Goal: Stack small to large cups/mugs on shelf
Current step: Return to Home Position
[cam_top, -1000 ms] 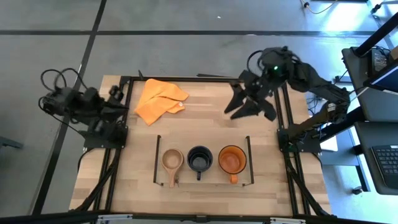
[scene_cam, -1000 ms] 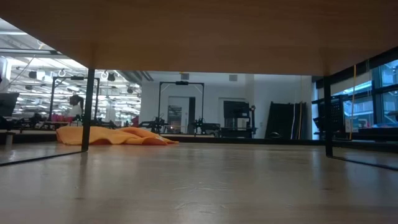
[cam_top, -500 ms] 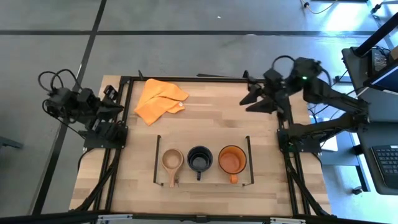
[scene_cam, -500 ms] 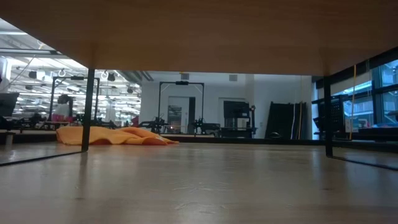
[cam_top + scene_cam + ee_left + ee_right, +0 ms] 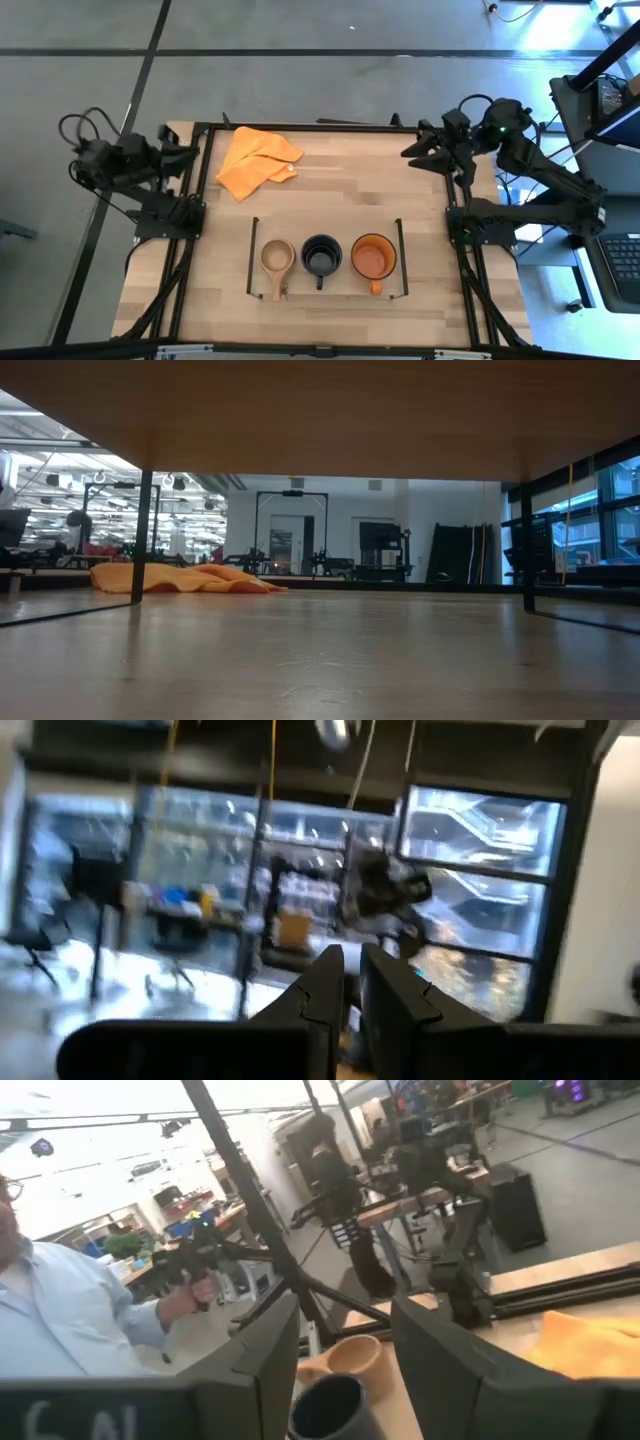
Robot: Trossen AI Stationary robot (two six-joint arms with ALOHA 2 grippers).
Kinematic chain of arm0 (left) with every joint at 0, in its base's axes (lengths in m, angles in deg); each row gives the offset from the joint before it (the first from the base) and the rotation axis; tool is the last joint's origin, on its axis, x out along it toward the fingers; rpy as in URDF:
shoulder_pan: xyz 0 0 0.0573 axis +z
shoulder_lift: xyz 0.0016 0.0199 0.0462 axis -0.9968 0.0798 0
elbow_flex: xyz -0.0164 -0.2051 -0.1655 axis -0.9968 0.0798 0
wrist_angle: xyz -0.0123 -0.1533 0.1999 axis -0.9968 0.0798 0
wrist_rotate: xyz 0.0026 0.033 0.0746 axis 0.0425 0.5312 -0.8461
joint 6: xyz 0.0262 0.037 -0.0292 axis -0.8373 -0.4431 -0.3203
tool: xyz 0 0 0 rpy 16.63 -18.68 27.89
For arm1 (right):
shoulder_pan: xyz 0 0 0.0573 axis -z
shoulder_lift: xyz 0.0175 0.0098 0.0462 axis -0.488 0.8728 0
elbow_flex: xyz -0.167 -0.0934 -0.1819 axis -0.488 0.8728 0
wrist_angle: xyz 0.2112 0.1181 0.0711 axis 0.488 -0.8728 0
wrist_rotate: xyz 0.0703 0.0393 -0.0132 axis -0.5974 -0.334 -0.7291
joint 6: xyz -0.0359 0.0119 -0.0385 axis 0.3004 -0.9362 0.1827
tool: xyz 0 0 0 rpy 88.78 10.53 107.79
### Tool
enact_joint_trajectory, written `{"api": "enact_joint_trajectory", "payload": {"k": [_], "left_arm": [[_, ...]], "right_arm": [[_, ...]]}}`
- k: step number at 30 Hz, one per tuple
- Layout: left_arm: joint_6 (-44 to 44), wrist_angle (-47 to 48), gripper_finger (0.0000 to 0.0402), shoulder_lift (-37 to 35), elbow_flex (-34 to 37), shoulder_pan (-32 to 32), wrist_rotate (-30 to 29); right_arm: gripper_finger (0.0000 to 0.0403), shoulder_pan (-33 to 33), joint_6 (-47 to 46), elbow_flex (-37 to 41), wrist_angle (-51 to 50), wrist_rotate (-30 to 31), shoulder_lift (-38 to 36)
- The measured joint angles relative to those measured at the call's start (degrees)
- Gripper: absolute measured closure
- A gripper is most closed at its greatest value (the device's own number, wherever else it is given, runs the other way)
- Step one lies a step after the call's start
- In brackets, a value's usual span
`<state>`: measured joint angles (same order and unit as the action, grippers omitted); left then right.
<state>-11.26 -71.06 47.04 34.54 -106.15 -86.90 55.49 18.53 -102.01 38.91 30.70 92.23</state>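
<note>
I see the three cups in a row on the shelf (image 5: 340, 287), a pale wood strip inside a thin black frame at the lower middle of the high view. From left to right stand the small tan wooden cup (image 5: 277, 257), the black mug (image 5: 321, 256) and the larger see-through orange mug (image 5: 373, 256). They are upright and just beside one another, open mouths up, and each handle points toward the bottom edge of the frame. The wooden cup has a long flat handle, while the other two have short loop handles.

An orange cloth (image 5: 255, 160) lies crumpled on the desk (image 5: 330, 195) in the upper left of the wood, well apart from the shelf.

My left gripper (image 5: 190, 152) sits at the desk's upper left edge. In its wrist view the fingers (image 5: 320, 988) stand nearly together, with only a slim gap and nothing between them. My right gripper (image 5: 415, 145) hangs at the upper right edge with its fingers (image 5: 265, 1350) partly open and holding nothing. Between them I see the wooden cup and the dark mug.

A person in a pale blue shirt (image 5: 60, 1340) shows at the left of that view. Pale marks on the gripper body there are too blurred to read.
</note>
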Motion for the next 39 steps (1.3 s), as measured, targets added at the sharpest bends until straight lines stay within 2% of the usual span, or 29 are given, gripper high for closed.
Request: {"api": "enact_joint_trajectory", "payload": {"k": [3, 5, 9, 15, 20, 24, 32, 39], "left_arm": [[-5.42, -1.49, 0.0370, -1.60, -1.62, -0.02, 1.92], [-6.23, -0.54, 0.0370, -3.22, -2.05, -0.02, 7.36], [-2.86, 1.56, 0.0370, -6.88, -1.49, 0.00, 23.28], [5.21, 2.16, 0.0370, -8.00, 1.41, -0.02, 33.21], [6.17, -1.86, 0.0370, -8.00, 3.06, -0.02, 35.03], [4.35, -9.35, 0.0370, -8.02, 6.03, -0.02, 35.33], [4.90, -24.21, 0.0370, -8.02, 17.88, -0.02, 32.90], [3.16, -23.99, 0.0370, -8.02, 19.06, -0.02, 31.84]], "right_arm": [[0.0242, 3.62, 0.95, 2.24, 0.55, -2.11, -1.94], [0.0242, 6.08, 1.27, 3.89, 2.65, -4.71, -2.97], [0.0242, 9.96, -1.46, 7.31, 11.57, -10.98, -4.34], [0.0242, 11.83, -9.77, 13.77, 31.23, -14.40, -4.12], [0.0242, 12.27, -18.42, 19.50, 50.69, -14.38, -4.20], [0.0242, 12.25, -23.05, 22.87, 59.50, -13.88, -4.32], [0.0242, 12.25, -24.15, 24.89, 61.15, -12.90, -4.26], [0.0242, 12.25, -25.66, 24.91, 61.15, -14.67, -4.26]]}}
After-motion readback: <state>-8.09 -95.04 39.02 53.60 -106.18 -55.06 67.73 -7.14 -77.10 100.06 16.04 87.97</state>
